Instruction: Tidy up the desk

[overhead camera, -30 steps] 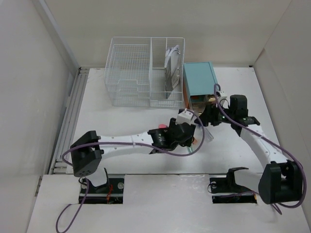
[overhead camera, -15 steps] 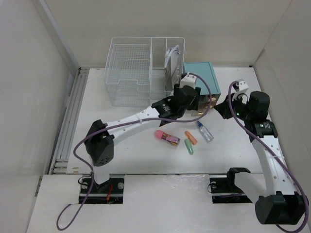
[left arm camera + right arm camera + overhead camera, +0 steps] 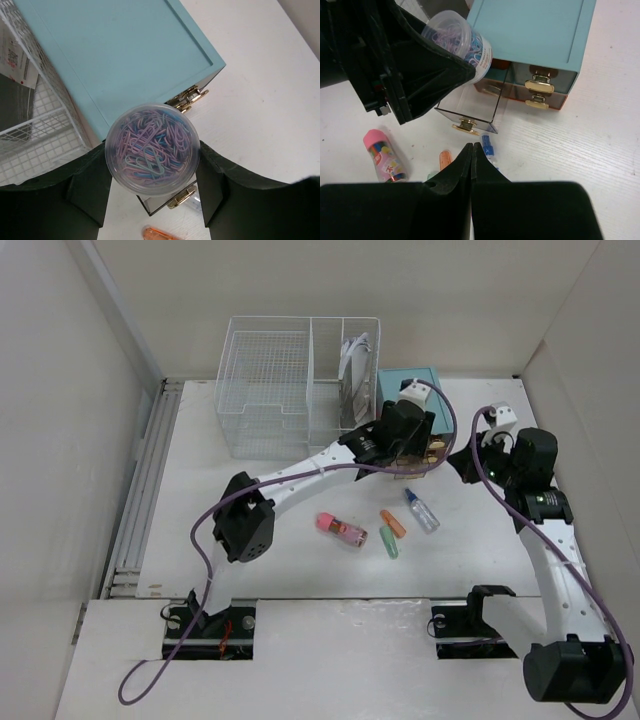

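Observation:
My left gripper (image 3: 152, 166) is shut on a clear round jar of pastel paper clips (image 3: 152, 147), held over the front of the teal drawer box (image 3: 115, 55). Under the jar a clear drawer with a gold handle (image 3: 466, 125) stands pulled out of the box (image 3: 398, 380). In the top view the left gripper (image 3: 405, 430) hangs at the box front. My right gripper (image 3: 472, 148) is shut with nothing in it, hovering over the white desk (image 3: 200, 490) just right of the drawer (image 3: 462, 465).
A white wire-mesh basket (image 3: 270, 390) holding papers stands left of the box. On the desk in front lie a pink tube (image 3: 343, 530), an orange marker (image 3: 393, 524), a green marker (image 3: 390, 546) and a small blue-capped bottle (image 3: 422, 512). A grey rail (image 3: 145, 470) runs along the left edge.
My left arm has carried the jar from mid-desk up to the drawer box front. My right gripper has shut and drawn back to the right of the box.

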